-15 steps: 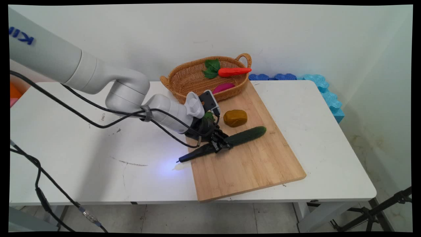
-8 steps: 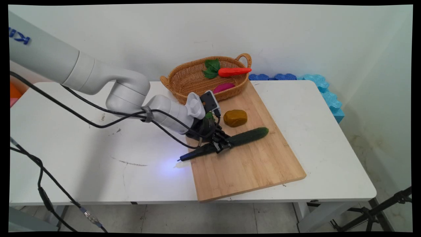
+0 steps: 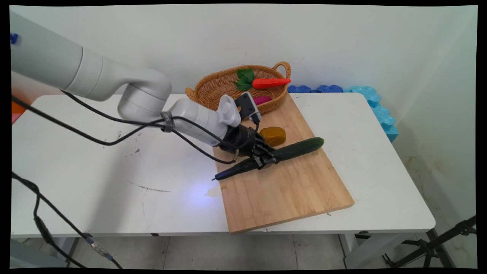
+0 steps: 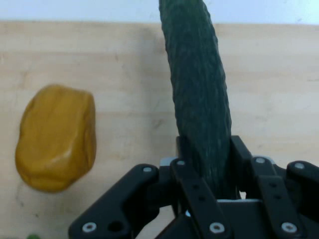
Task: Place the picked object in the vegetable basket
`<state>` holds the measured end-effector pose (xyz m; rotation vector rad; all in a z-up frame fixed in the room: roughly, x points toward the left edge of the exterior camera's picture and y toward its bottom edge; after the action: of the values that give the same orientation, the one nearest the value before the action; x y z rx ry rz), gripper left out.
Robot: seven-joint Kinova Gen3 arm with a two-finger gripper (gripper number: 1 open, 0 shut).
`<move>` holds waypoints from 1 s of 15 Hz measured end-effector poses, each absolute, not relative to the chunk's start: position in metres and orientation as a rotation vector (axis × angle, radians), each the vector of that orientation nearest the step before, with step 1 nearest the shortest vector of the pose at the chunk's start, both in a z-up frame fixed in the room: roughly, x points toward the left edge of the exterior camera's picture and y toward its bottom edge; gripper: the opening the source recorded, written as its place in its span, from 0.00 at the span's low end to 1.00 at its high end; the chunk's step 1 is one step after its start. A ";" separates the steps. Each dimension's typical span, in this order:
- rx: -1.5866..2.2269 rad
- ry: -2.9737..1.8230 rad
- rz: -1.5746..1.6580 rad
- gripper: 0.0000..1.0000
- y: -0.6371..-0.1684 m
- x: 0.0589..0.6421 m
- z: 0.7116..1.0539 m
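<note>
A long dark green cucumber hangs tilted above the wooden cutting board, its right end higher than its left. My gripper is shut on the cucumber near its middle. A brown potato lies on the board just behind the gripper, apart from the cucumber. The cucumber's thin stem end juts out past the board's left edge.
A wicker basket stands at the back of the board, with an orange carrot on its rim and a magenta vegetable inside. Blue foam pieces line the wall at the table's back right. Black cables hang over the table's left half.
The gripper has lifted the cucumber off the board and carried it up and to the right. The potato has stayed where it was.
</note>
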<state>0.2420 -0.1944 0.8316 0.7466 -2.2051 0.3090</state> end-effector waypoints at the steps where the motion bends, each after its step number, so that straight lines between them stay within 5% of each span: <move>1: 0.738 -2.205 0.312 0.00 -0.195 0.242 0.839; 15: 0.726 -2.238 0.457 0.00 -0.237 0.305 0.898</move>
<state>0.3052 -0.2368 0.8985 0.7262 -2.2377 0.4568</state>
